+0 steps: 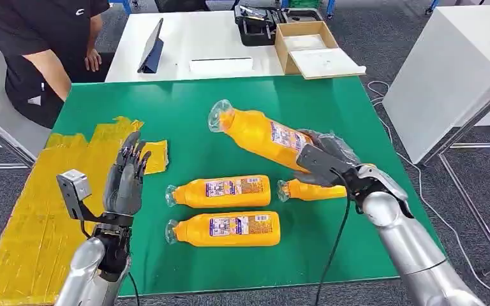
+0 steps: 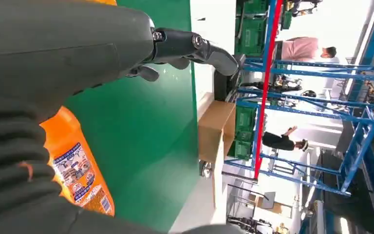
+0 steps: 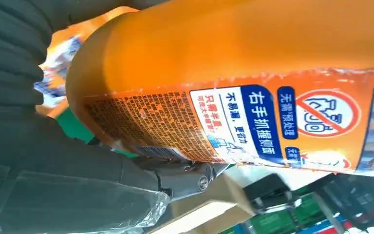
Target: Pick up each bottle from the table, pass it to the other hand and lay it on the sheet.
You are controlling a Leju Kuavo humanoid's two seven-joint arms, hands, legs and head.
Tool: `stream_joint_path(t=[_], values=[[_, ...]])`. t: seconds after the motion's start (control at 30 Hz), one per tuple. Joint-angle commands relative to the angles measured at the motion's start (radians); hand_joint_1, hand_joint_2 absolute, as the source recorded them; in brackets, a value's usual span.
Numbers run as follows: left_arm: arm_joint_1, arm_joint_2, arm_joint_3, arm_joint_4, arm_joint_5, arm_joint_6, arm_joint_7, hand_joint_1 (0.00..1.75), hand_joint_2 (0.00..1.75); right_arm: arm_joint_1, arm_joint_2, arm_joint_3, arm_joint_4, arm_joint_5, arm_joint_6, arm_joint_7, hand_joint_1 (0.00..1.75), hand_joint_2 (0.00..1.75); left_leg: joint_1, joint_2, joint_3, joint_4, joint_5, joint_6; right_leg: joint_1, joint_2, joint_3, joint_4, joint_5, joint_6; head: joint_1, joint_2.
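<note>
Slanting bottle (image 1: 263, 136) — cap up-left

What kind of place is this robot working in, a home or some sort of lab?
Likely a lab or workshop, not a home: blue metal racking with green crates, white worktables holding an open tool case, and a green mat with orange bottles laid out.
</note>
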Motion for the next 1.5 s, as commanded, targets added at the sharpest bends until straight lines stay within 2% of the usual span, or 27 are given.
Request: stream_joint_path(t=[0.03,0.13,0.27,0.47,0.5,0.53,0.6,0.63,0.73,0.83,0.97,1.37,1.4,1.47,1.5], values=[[-0.046,0.021,-0.038,0.085,0.006,0.007,0.005,0.00,1.75,-0.098,0.080,0.077,0.116,-0.009,-0.008,0.007,1.75,1.75,0.000,0.004,0.000,0.001,-0.001,-0.005,0.000,0.001,0.000,0.001,0.000,-0.001,0.000,0.000],[-0.046,0.021,-0.038,0.085,0.006,0.007,0.005,0.00,1.75,-0.098,0.080,0.077,0.116,-0.009,-0.008,0.007,1.75,1.75,0.000,0.003,-0.002,0.001,-0.001,-0.004,0.000,0.001,-0.002,0.001,0.001,-0.001,0.000,0.000],[-0.120,-0.025,-0.114,0.106,0.025,-0.034,0.038,0.00,1.75,-0.086,0.214,0.035,0.118,0.037,-0.108,0.068,1.75,1.75,0.000,0.001,-0.004,0.001,0.000,-0.004,0.000,-0.001,-0.003,0.001,0.000,-0.001,0.000,0.000],[-0.170,-0.057,-0.214,0.116,0.067,0.013,0.084,0.00,1.75,-0.132,0.342,0.010,0.181,0.047,-0.157,0.115,1.75,1.75,0.000,0.002,-0.005,0.002,0.000,-0.004,0.000,0.000,-0.004,0.002,0.000,-0.002,0.000,0.000],[-0.173,-0.061,-0.216,0.114,0.074,0.023,0.088,0.00,1.75,-0.134,0.349,0.010,0.175,0.045,-0.154,0.120,1.75,1.75,0.000,0.003,-0.004,0.003,-0.001,-0.006,0.000,0.000,-0.004,0.003,0.000,-0.002,0.000,0.000],[-0.173,-0.063,-0.218,0.109,0.078,0.027,0.089,0.00,1.75,-0.133,0.354,0.008,0.170,0.044,-0.153,0.123,1.75,1.75,0.000,0.001,-0.005,0.002,0.000,-0.003,0.000,-0.001,-0.004,0.002,0.000,-0.001,0.000,0.000],[-0.165,-0.077,-0.215,0.087,0.087,0.054,0.102,0.00,1.75,-0.117,0.370,0.016,0.134,0.064,-0.157,0.143,1.75,1.75,0.001,0.000,-0.005,0.004,-0.001,-0.007,0.000,-0.004,-0.004,0.004,-0.001,-0.002,0.000,0.000],[-0.154,-0.072,-0.224,0.060,0.092,0.069,0.106,0.00,1.75,-0.111,0.387,0.020,0.116,0.081,-0.149,0.162,1.75,1.75,0.000,-0.001,-0.005,0.002,0.000,-0.004,0.000,-0.003,-0.004,0.002,0.000,-0.001,0.000,0.000],[-0.149,-0.060,-0.240,0.021,0.114,0.091,0.108,0.00,1.75,-0.136,0.415,0.036,0.174,0.078,-0.141,0.163,1.75,1.75,0.000,0.002,-0.004,0.002,-0.001,-0.004,0.000,0.000,-0.004,0.002,0.000,-0.001,0.000,0.000],[-0.163,-0.045,-0.270,-0.008,0.160,0.127,0.107,0.00,1.75,-0.187,0.444,0.039,0.311,-0.001,-0.127,0.095,1.75,1.75,0.000,0.003,-0.005,0.003,0.000,-0.004,0.000,0.001,-0.005,0.002,0.000,-0.001,0.000,0.000],[-0.185,-0.038,-0.304,-0.023,0.248,0.167,0.128,0.00,1.75,-0.231,0.464,0.088,0.409,0.002,-0.124,0.032,1.75,1.75,0.001,0.003,-0.006,0.003,0.000,-0.004,0.001,0.001,-0.005,0.002,0.001,-0.001,0.000,0.000],[-0.252,-0.024,-0.341,0.003,0.255,0.220,0.129,0.00,1.75,-0.243,0.494,0.164,0.445,0.044,-0.129,0.025,1.75,1.75,0.000,0.000,-0.006,0.002,0.001,-0.005,0.000,-0.002,-0.004,0.002,0.000,-0.001,0.000,0.000],[-0.266,-0.020,-0.352,0.009,0.249,0.239,0.141,0.00,1.75,-0.233,0.506,0.136,0.460,-0.027,-0.091,0.031,1.75,1.75,0.000,0.000,-0.006,0.002,0.001,-0.004,0.000,-0.002,-0.004,0.001,0.000,-0.001,0.000,0.000],[-0.292,-0.012,-0.345,0.017,0.245,0.251,0.133,0.00,1.75,-0.239,0.498,0.219,0.487,0.072,-0.129,0.022,1.75,1.75,0.001,-0.001,-0.006,0.002,0.001,-0.005,0.001,-0.003,-0.004,0.001,0.000,-0.001,0.000,0.000],[-0.300,-0.009,-0.340,0.018,0.243,0.253,0.133,0.00,1.75,-0.229,0.503,0.223,0.494,0.069,-0.127,0.022,1.75,1.75,0.001,-0.002,-0.006,0.003,0.001,-0.006,0.001,-0.004,-0.003,0.002,-0.001,-0.002,0.000,0.000]])
